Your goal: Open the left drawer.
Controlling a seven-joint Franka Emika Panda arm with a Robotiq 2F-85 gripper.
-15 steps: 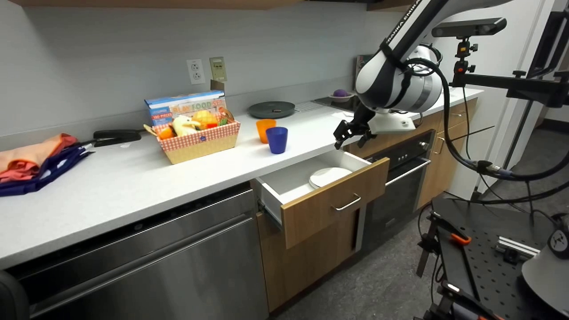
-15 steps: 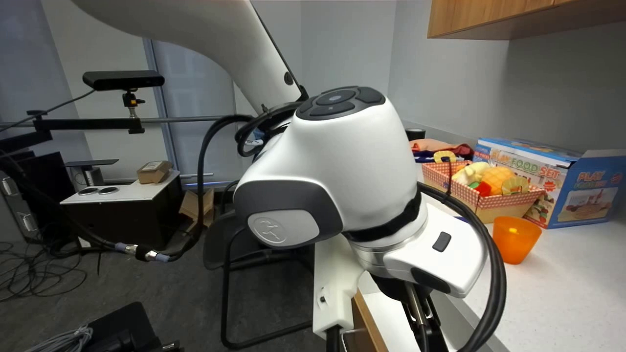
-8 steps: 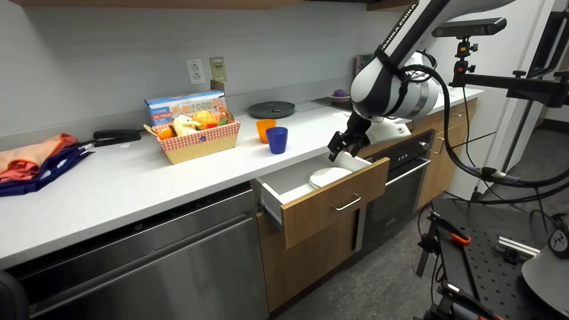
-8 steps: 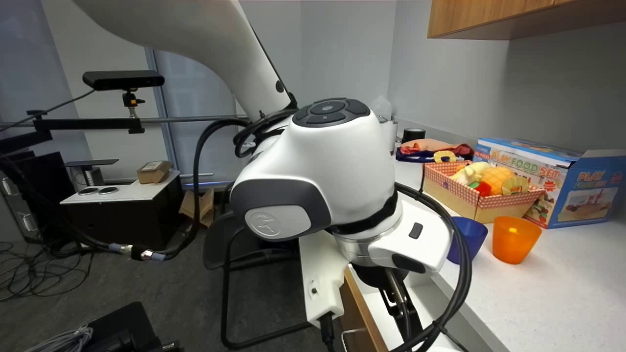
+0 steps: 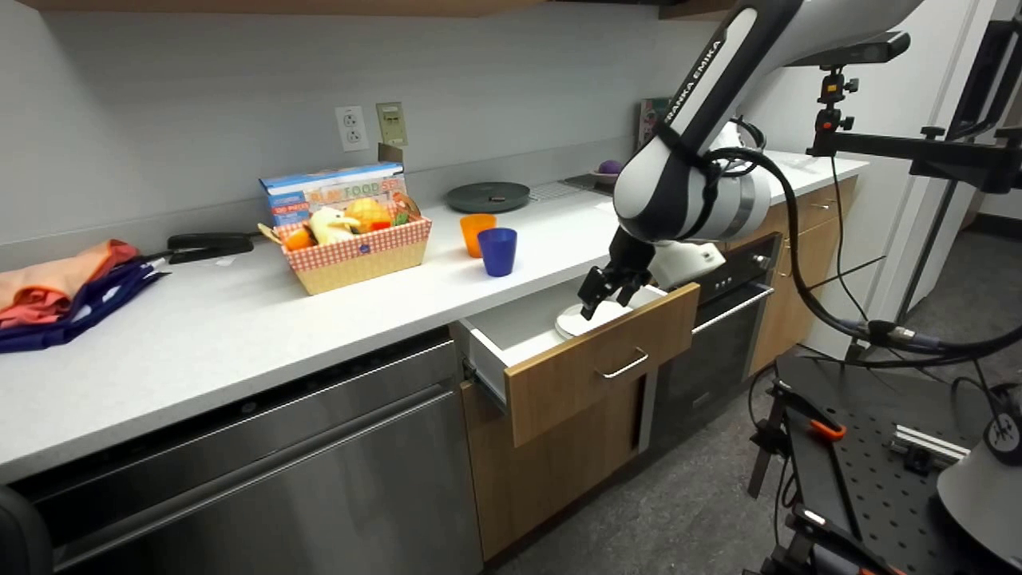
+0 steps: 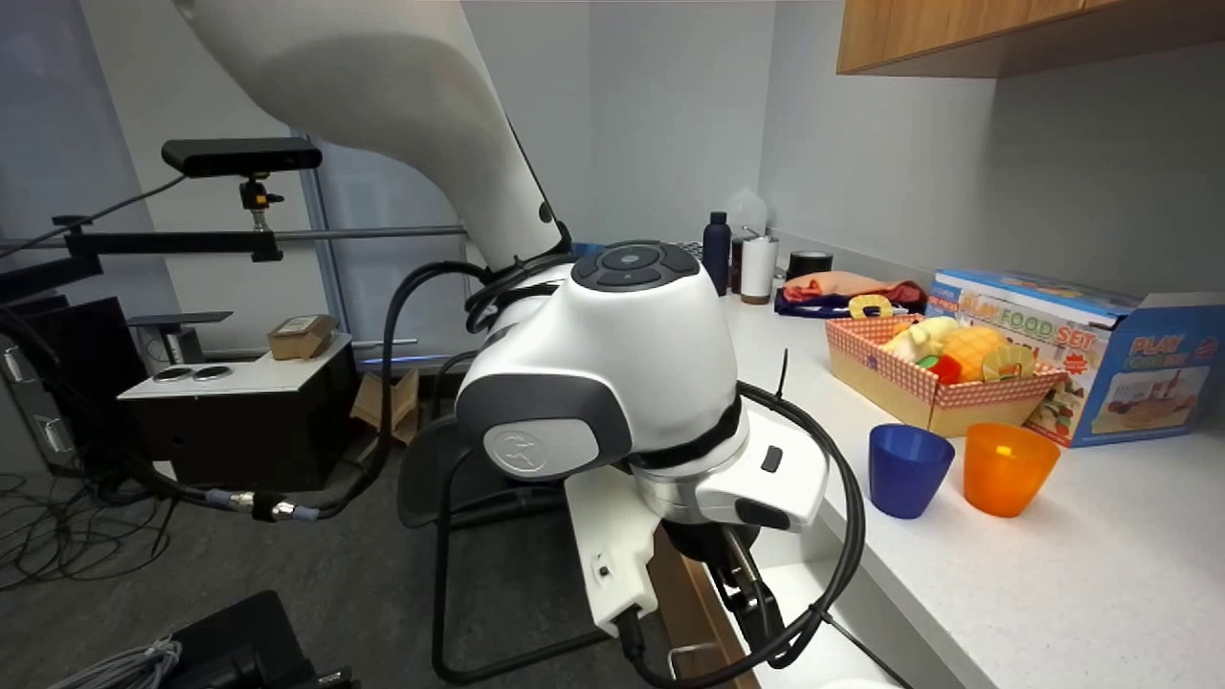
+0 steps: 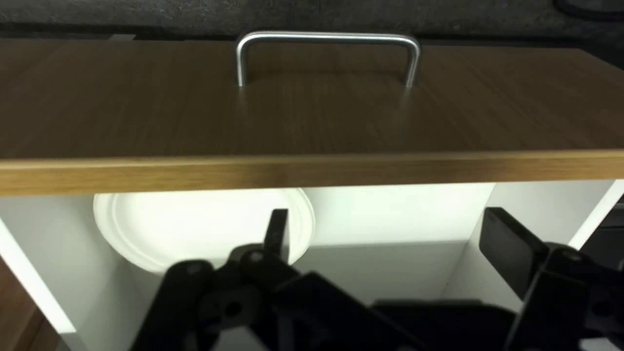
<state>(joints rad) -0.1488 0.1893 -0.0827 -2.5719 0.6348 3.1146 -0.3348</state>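
The left drawer (image 5: 575, 387) is pulled out, with a brown wood front and a white interior. It also shows in the wrist view (image 7: 331, 119) and partly behind the arm in an exterior view (image 6: 691, 612). Its silver bar handle (image 5: 625, 365) is on the outer face; in the wrist view the handle (image 7: 329, 36) lies beyond the front's top edge. My gripper (image 5: 607, 302) is over the drawer's inside, behind the front panel. In the wrist view the gripper (image 7: 385, 219) has its fingers wide apart with nothing between them. It is apart from the handle.
A white plate (image 7: 195, 224) lies in the drawer. On the counter stand a blue cup (image 5: 497, 252), an orange cup (image 5: 476, 231) and a play-food basket (image 5: 359, 254). A steel dishwasher (image 5: 279, 479) and an oven (image 5: 703, 359) flank the drawer.
My gripper has moved down, from above the counter's edge to just over the open drawer, shifting left in an exterior view. The drawer has not moved.
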